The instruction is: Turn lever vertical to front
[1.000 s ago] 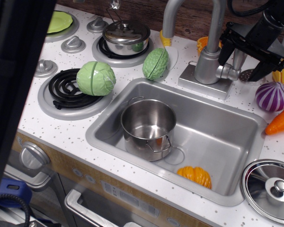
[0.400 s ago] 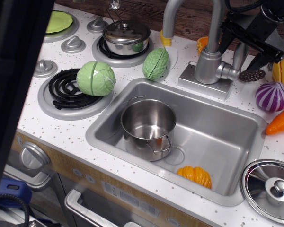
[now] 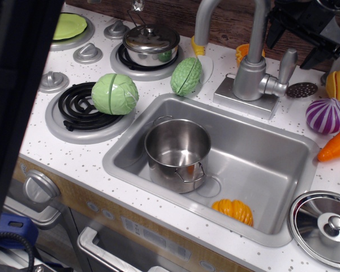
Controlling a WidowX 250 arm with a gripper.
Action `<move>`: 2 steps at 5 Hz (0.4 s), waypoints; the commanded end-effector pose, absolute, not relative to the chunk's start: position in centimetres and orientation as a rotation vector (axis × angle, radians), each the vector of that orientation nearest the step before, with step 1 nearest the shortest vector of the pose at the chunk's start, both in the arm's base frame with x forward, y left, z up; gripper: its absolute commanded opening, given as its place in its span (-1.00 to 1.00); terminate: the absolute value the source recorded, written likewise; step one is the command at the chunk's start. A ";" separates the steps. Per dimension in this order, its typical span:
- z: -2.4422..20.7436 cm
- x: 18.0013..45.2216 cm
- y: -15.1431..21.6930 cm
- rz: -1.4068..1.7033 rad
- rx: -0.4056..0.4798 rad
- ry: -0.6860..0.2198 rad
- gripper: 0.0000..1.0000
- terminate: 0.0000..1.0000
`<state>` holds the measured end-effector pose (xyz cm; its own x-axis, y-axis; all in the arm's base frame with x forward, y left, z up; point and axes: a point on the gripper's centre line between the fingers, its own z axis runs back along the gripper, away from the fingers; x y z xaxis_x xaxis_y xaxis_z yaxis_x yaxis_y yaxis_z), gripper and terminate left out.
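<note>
The lever [image 3: 287, 66] is a short silver paddle standing nearly upright, joined by a stubby knuckle [image 3: 273, 85] to the right side of the faucet's cylindrical base [image 3: 249, 79]. My gripper [image 3: 297, 35] is black and sits at the top right, above and just behind the lever's tip. Its jaws are spread, hold nothing, and do not touch the lever. The upper part of the gripper is cut off by the frame edge. The tall curved faucet spout [image 3: 204, 22] rises to the left of the base.
The sink [image 3: 272, 164] holds a steel pot [image 3: 177, 150] and an orange toy [image 3: 233, 211]. A purple onion [image 3: 327, 115], a carrot [image 3: 335, 146] and a pot lid [image 3: 326, 226] lie at the right. A green cabbage [image 3: 114, 93] sits on the burner and a lidded pot [image 3: 151, 42] behind.
My gripper has lifted up and back off the lever, from around it to above it. The lever now stands uncovered and nearly upright.
</note>
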<state>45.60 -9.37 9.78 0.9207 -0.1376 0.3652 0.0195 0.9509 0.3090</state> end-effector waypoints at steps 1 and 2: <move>12.0 45.9 -8.9 -0.043 0.281 -0.437 -1.00 -1.00; 11.6 45.2 -9.4 -0.006 0.250 -0.416 -1.00 -1.00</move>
